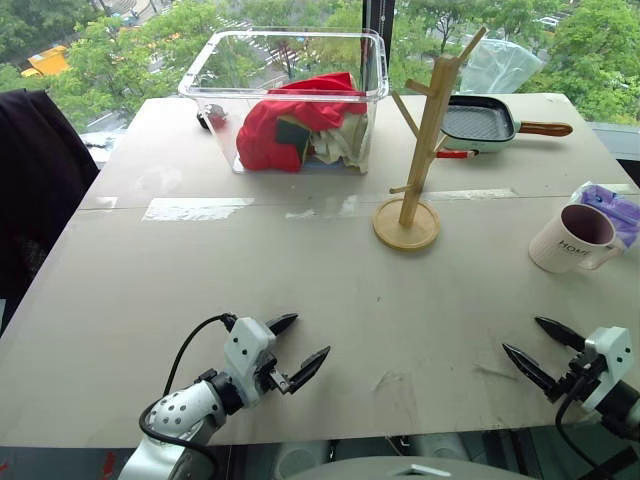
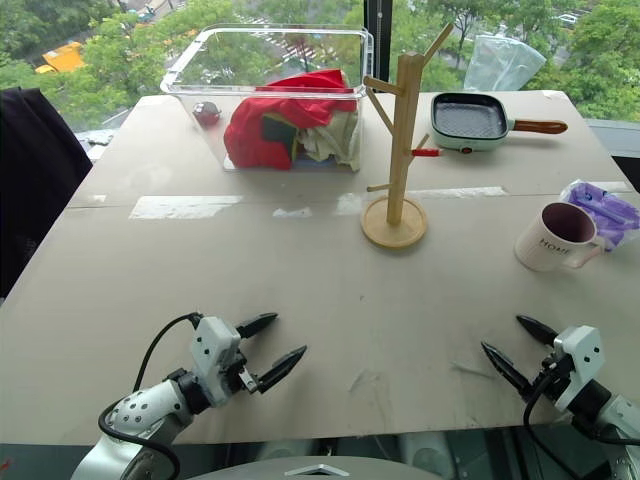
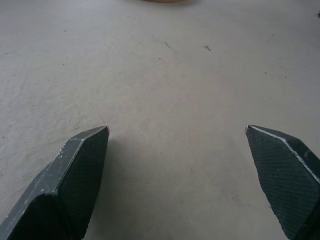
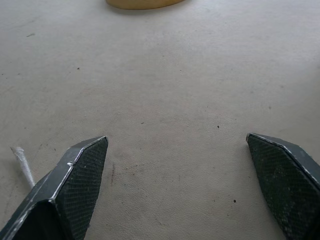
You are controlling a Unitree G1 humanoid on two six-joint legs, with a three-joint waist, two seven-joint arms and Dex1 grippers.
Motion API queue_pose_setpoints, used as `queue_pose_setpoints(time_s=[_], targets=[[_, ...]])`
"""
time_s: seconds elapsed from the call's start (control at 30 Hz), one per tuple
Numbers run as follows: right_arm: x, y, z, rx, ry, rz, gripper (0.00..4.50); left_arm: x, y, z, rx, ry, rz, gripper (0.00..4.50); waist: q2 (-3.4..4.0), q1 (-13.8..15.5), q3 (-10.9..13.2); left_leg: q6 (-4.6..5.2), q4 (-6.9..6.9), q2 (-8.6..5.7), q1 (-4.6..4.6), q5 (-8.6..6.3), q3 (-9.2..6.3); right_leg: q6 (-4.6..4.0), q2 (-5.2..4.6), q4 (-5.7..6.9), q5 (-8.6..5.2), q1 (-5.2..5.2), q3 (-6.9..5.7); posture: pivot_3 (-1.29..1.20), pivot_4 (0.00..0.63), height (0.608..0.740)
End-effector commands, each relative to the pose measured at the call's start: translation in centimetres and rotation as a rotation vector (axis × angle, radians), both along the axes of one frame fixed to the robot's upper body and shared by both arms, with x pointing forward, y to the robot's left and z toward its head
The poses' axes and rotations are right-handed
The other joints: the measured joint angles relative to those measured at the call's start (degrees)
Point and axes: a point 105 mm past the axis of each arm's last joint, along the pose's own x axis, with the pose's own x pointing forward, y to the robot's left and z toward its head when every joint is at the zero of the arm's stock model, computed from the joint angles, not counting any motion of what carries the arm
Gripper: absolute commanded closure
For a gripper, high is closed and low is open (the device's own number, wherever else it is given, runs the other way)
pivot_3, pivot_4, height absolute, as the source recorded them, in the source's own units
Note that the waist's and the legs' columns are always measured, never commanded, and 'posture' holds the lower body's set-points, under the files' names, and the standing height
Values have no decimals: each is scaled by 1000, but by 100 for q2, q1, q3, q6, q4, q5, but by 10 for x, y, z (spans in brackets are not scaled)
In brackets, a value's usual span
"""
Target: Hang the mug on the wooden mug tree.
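I see the pale pinkish-cream ceramic mug (image 1: pixel 577 238) with its dark maroon inside standing upright on the grey tabletop (image 1: pixel 300 290), far over on the right side, just beside a crumpled lilac plastic bag (image 1: pixel 612 210). Its "HOME" lettering faces me. The light wooden mug tree (image 1: pixel 420 150), an upright pole on a round disc base with angled pegs, stands near the middle of the tabletop, well apart from the mug, and all its pegs are bare.

My left pincer (image 1: pixel 296 348) hovers low over the near left part of the tabletop, fingers spread wide and holding nothing. My right pincer (image 1: pixel 543 351) sits at the near right edge, also spread wide and empty, in front of the mug but well short of it.

Behind the mug tree I see a clear plastic bin (image 1: pixel 290 90) holding red and pale cloths, and a square pale-green grill pan (image 1: pixel 480 122) with a wooden handle.
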Motion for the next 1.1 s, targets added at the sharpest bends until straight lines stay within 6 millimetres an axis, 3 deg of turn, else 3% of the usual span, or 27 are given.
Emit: queue_pose_setpoints(time_s=[0.03, 0.77, 0.93, 1.1], targets=[[0, -6, 7, -14, -31, -24, 9, 0, -7, 11, -11, -41, -28, 0, 0, 1, 0, 0, 0, 0, 0, 0, 0, 0, 0, 0, 0, 0, 0, 0, 150, 740], [1, -9, 11, 11, -56, -85, 9, 1, -11, 15, -35, -43, -93, 0, 0, 0, 1, 0, 0, 0, -2, 0, 0, 0, 1, 0, 0, -1, 0, 0, 150, 740], [11, -38, 16, 3, -84, -275, 9, 8, -19, 29, -34, -91, -146, 0, 2, 1, 1, 0, 0, 0, -3, 0, 0, -1, 0, 0, 0, -2, 0, 0, 150, 740], [27, -92, 28, -49, -138, -529, 9, 21, -46, 69, -65, -209, -292, 0, 2, 8, 2, 0, 7, -3, -1, 1, 3, -2, 1, 2, 4, 4, 3, 0, 150, 740]])
